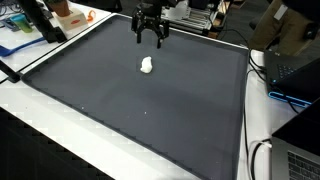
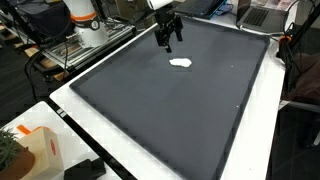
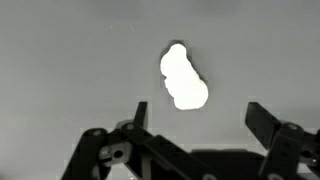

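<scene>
White and lumpy, a small soft-looking object (image 1: pixel 147 66) lies on a dark grey mat (image 1: pixel 150 110) that covers most of the table (image 1: pixel 60 125). Its outline is irregular, narrower at one end. What it is made of cannot be told. In both exterior views it sits toward the far half of the mat, well away from every edge, with nothing else near it.

The black pincer (image 1: pixel 150 42) hangs above the mat just beyond the object, pointing down, its two fingers spread as wide as they go and holding nothing. It does not touch the object. In an exterior view the pincer (image 2: pixel 168 44) shows just beside the white object (image 2: pixel 181 62), apart from it.

In the wrist view the object (image 3: pixel 183 78) lies between and ahead of the two fingertips of the pincer (image 3: pixel 199 114), on the plain grey mat (image 3: pixel 80 50).

An orange-and-tan box (image 2: pixel 40 150) stands on the white table edge (image 2: pixel 110 150) off the mat, well apart from the object.
</scene>
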Robot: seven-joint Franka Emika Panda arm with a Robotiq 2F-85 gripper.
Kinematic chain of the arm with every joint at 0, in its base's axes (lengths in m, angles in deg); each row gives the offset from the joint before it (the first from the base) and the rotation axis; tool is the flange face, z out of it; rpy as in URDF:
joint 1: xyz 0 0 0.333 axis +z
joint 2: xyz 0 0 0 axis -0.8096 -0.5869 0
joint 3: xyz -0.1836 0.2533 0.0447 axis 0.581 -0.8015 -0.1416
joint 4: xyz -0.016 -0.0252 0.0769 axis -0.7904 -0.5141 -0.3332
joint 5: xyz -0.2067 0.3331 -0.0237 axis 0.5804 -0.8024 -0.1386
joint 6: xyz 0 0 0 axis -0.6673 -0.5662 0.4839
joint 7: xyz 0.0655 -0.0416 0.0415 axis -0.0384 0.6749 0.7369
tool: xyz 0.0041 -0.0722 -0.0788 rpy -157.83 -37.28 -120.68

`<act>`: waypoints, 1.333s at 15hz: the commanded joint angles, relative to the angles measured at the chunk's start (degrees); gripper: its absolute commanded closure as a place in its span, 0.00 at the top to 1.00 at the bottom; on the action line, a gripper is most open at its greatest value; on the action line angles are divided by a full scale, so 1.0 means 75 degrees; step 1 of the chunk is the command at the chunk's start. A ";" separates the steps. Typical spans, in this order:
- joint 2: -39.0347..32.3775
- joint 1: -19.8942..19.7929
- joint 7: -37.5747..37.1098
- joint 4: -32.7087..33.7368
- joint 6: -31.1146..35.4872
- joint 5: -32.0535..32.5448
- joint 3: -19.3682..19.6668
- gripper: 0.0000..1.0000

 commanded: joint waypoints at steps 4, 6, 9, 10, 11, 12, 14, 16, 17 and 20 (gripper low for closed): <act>-0.0163 0.0664 -0.1257 0.0809 -0.1351 0.1207 0.0427 1.00; -0.0243 0.0768 -0.1668 0.1065 -0.1705 0.1520 0.0442 1.00; -0.0407 0.0824 -0.2059 0.1422 -0.2177 0.1729 0.0410 1.00; -0.0453 0.0836 -0.2140 0.1529 -0.2300 0.1754 0.0403 1.00; -0.0496 0.0852 -0.2208 0.1633 -0.2451 0.1789 0.0400 1.00; -0.0537 0.0863 -0.2252 0.1726 -0.2550 0.1810 0.0396 1.00; -0.0574 0.0886 -0.2331 0.1889 -0.2811 0.1855 0.0402 1.00; -0.0545 0.0990 -0.2282 0.2001 -0.3109 0.1737 0.0470 1.00; -0.0530 0.1008 -0.2340 0.2054 -0.3237 0.1758 0.0481 1.00; -0.0493 0.0927 -0.2125 0.2019 -0.3036 0.1543 0.0413 1.00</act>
